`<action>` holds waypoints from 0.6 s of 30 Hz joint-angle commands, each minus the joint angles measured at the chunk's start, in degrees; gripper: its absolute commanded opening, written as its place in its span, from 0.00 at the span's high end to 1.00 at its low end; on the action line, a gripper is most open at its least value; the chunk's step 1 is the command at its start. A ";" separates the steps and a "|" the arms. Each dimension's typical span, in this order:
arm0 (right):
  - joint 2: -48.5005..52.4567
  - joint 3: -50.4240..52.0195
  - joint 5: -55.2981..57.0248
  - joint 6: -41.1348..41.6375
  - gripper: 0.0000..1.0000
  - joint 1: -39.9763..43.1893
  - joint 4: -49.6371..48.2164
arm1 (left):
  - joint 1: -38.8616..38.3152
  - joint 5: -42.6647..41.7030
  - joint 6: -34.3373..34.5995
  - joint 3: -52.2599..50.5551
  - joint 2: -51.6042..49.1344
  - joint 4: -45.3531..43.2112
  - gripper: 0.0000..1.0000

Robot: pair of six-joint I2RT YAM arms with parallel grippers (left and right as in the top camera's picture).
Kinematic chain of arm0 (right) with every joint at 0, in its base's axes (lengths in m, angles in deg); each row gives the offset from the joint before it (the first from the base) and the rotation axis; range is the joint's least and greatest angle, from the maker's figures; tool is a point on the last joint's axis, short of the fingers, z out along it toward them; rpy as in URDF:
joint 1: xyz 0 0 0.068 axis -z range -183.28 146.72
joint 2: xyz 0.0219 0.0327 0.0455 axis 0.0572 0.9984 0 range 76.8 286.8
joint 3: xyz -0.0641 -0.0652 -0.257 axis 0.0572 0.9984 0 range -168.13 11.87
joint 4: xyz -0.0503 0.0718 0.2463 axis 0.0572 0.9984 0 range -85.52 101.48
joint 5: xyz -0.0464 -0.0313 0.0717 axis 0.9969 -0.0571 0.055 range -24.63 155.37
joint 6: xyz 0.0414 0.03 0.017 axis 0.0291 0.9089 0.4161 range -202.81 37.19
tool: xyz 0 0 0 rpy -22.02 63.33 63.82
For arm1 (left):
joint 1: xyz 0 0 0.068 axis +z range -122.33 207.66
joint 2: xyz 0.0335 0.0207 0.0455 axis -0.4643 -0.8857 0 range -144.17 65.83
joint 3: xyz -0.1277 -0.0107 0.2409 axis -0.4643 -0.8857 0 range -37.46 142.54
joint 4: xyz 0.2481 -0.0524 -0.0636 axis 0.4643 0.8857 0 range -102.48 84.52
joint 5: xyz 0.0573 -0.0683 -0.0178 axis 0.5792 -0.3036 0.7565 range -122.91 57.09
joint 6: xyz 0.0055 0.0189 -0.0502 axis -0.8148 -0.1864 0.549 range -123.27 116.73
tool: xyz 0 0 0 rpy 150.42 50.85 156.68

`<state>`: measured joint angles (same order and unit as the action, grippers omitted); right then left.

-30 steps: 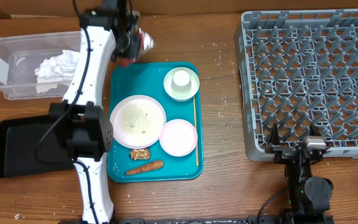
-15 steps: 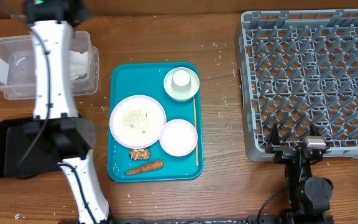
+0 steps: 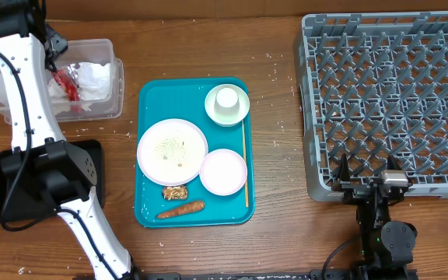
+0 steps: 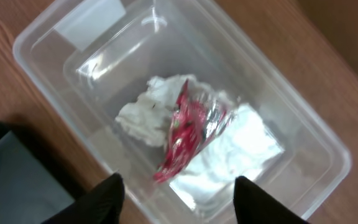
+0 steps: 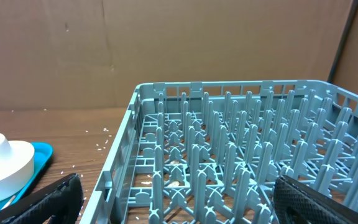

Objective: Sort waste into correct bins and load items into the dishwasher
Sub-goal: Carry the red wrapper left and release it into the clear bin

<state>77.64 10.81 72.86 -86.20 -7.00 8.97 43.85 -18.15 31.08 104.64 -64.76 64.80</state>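
Left gripper (image 4: 179,202) parted, right gripper (image 5: 180,202) spread wide

This looks like a robot test set-up in a lab or workshop, not a lived-in kitchen. Two robot arms, a white one (image 3: 23,85) and a black one (image 3: 379,214), stand at the near edge of a bare wooden table (image 3: 278,117), with cables (image 3: 337,253) trailing there. Plain brown board (image 5: 166,43) closes off the far side. Kitchen things are laid out like props: a grey dish rack (image 3: 387,93), a teal tray (image 3: 150,97), a clear tub (image 3: 92,115) and a black tray (image 3: 6,194).
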 commanded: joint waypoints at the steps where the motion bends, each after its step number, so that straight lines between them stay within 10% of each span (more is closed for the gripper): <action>1: -0.68 0.59 -0.09 0.20 0.00 0.31 -0.31 | -0.09 -4.98 0.35 -0.11 0.55 3.78 0.37; 8: -0.68 0.59 -0.07 0.20 0.00 0.31 -0.31 | -0.92 -25.24 -11.72 -0.09 6.01 3.43 0.36; 14: -0.68 0.59 -0.07 0.20 0.00 0.31 -0.31 | -5.07 -23.98 -13.46 -0.09 14.91 3.17 0.36; 18: -0.68 0.59 -0.07 0.20 0.00 0.31 -0.31 | -7.67 -15.82 -11.41 -0.09 18.97 4.09 0.00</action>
<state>77.64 10.81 72.86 -86.23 -7.00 8.99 37.86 -38.83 20.09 104.22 -50.14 68.27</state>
